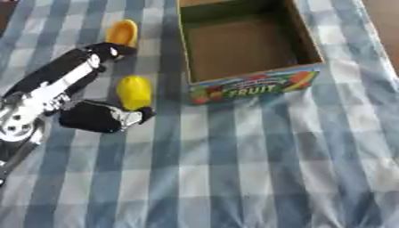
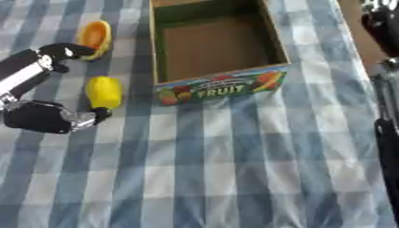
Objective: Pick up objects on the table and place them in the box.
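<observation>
A yellow fruit-shaped object (image 1: 134, 92) lies on the checked cloth, left of the box. An orange one (image 1: 122, 32) lies farther back. The cardboard box (image 1: 253, 87), with FRUIT printed on its front wall, stands open, and its brown floor is bare. My left hand (image 1: 99, 116) comes in from the left and is open. Its lower part hovers by the near end of the yellow object. One black finger (image 1: 109, 50) reaches up toward the orange object, so the yellow one shows in the gap between. My right hand (image 2: 380, 23) shows as a dark shape at the upper right edge.
A blue and white checked cloth (image 1: 257, 169) covers the table. My right arm (image 2: 386, 133) runs down the right edge of the right eye view. The table's right edge shows past the box at the top right.
</observation>
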You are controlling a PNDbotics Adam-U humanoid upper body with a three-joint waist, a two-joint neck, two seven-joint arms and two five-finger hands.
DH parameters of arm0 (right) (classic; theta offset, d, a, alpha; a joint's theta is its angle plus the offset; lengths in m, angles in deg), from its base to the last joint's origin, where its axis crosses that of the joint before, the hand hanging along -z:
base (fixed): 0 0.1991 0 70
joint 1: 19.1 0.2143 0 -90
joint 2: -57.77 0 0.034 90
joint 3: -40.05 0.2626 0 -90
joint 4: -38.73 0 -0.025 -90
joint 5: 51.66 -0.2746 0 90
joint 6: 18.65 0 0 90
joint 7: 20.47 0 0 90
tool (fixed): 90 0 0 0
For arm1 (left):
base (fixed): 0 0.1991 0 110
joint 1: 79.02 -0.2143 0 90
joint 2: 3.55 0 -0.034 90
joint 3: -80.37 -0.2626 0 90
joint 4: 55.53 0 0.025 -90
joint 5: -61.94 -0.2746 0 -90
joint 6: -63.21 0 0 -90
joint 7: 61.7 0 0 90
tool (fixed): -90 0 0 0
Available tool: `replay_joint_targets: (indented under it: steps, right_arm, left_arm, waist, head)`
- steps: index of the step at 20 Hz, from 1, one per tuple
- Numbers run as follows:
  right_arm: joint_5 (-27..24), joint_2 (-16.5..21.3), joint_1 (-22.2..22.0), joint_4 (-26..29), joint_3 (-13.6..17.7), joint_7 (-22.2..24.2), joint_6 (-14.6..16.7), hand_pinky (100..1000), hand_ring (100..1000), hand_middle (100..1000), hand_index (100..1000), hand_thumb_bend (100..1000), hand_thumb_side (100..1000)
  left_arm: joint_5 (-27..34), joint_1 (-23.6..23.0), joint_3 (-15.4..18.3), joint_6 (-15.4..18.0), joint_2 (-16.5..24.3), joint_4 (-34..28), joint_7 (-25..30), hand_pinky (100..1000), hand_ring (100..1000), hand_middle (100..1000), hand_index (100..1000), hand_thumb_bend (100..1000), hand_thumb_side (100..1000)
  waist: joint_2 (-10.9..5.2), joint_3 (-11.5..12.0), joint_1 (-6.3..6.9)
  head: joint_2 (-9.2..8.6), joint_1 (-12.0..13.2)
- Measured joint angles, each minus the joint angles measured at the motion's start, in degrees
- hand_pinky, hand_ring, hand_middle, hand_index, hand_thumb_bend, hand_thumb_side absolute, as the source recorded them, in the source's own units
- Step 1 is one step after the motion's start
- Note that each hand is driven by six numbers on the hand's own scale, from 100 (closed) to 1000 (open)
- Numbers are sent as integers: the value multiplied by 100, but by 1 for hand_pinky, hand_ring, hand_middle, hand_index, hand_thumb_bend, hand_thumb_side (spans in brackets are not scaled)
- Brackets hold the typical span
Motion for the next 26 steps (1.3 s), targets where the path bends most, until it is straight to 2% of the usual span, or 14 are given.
replay_joint_targets:
  steps: [2,8,10,11,26]
  right_arm:
    - [-16,-1,20,0,-2,17,1,831,940,736,801,100,568]
    - [-50,-6,45,0,-37,63,-7,831,942,735,801,100,578]
    - [-68,-6,46,0,-47,85,-6,831,942,735,801,100,572]
    - [-70,-6,47,0,-57,94,-5,831,942,735,801,100,579]
    - [-119,-33,140,0,-108,176,9,832,945,735,803,100,588]
  left_arm:
    - [-116,3,27,-16,-44,94,131,917,992,932,955,496,194]
    - [-375,6,84,-9,-147,443,224,918,990,928,950,463,100]
    - [-444,12,85,0,-188,579,211,918,989,929,948,432,100]
    - [-471,21,85,6,-204,647,204,917,988,928,948,453,100]
    - [-746,124,153,164,-599,1861,-81,899,970,906,933,453,100]
  waist:
    - [18,-24,-1]
    - [47,-56,-1]
    - [55,-61,-5]
    - [56,-65,-8]
    - [138,-145,-49]
  head:
    - [-1,8]
    - [-50,20]
    - [-62,25]
    - [-71,30]
    - [-149,147]
